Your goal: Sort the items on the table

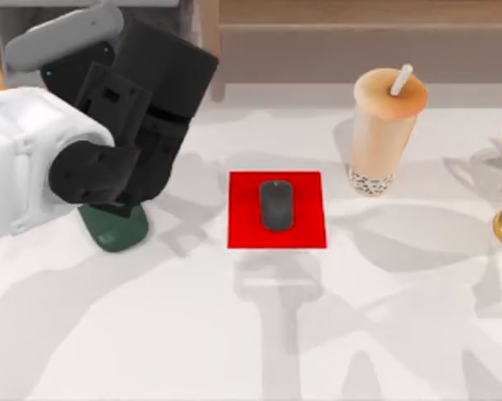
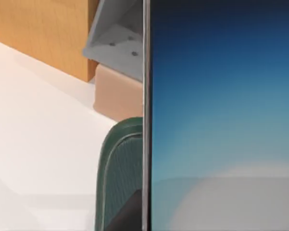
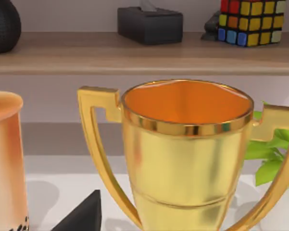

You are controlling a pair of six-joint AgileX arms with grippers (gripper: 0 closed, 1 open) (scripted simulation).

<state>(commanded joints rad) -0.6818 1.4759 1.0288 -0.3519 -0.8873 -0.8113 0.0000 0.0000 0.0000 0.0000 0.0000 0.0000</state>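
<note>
Evidently we are seating the smartphone (image 2: pixel 221 120) on the phone stand (image 1: pixel 113 227) with our left gripper (image 1: pixel 121 196), jaws apparently grasping the smartphone; lowering squarely comes next.

mouse (image 1: pixel 276 205): small, dark grey, oval, lying flat at the table's middle
cup (image 1: pixel 382 130): tall, peach, upright, white straw, dark pearls at the bottom, right of the mouse
phone (image 2: pixel 221 115): glowing blue-white screen, edge-on close to the left wrist camera
table (image 1: pixel 234 334): plain white
</note>
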